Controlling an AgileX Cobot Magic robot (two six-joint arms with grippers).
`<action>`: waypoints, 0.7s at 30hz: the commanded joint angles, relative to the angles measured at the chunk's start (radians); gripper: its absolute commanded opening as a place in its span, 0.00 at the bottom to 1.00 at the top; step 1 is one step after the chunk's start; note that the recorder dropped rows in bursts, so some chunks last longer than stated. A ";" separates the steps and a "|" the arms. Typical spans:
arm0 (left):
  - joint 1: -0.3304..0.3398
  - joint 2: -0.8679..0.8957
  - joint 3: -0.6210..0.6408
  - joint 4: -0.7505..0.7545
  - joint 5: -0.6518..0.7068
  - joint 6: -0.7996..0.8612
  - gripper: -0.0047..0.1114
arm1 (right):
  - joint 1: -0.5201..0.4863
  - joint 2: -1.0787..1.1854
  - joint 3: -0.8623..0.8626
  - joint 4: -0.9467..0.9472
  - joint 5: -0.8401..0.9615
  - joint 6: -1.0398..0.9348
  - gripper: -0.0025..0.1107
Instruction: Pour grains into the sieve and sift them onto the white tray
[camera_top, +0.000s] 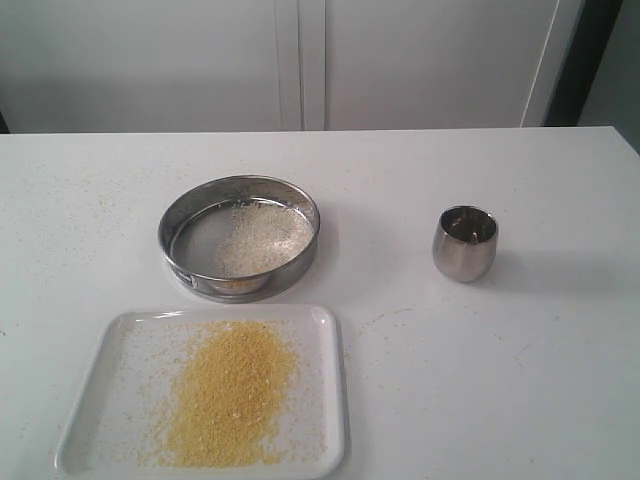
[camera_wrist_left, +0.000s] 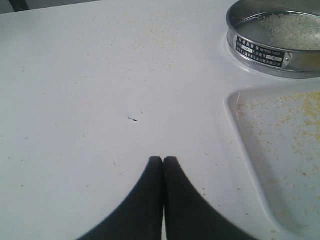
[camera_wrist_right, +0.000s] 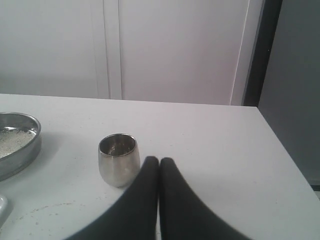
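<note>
The steel-rimmed sieve (camera_top: 240, 237) stands on the table behind the white tray (camera_top: 110, 340); pale whitish grains (camera_top: 262, 238) lie on its mesh. A heap of fine yellow grains (camera_top: 230, 390) covers the middle of the tray. Neither arm shows in the exterior view. My left gripper (camera_wrist_left: 163, 160) is shut and empty, over bare table beside the tray (camera_wrist_left: 240, 145), with the sieve (camera_wrist_left: 270, 55) farther off. My right gripper (camera_wrist_right: 159, 161) is shut and empty, up in the air well short of the steel cup (camera_wrist_right: 118, 159), not touching it. The sieve's rim (camera_wrist_right: 30, 145) shows at the edge.
The small rounded steel cup (camera_top: 465, 243) stands upright to the right of the sieve and looks empty. Stray granules dot the white table (camera_top: 450, 380) around the tray and sieve. A white cabinet wall (camera_top: 300, 60) rises behind the table's far edge.
</note>
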 joint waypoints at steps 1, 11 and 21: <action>0.003 -0.005 0.005 -0.011 0.005 0.000 0.04 | -0.006 -0.006 0.005 -0.011 0.000 -0.008 0.02; 0.003 -0.005 0.005 -0.011 0.005 0.000 0.04 | -0.006 -0.006 0.031 -0.011 -0.034 -0.008 0.02; 0.003 -0.005 0.005 -0.011 0.005 0.000 0.04 | -0.006 -0.006 0.138 0.000 -0.113 -0.008 0.02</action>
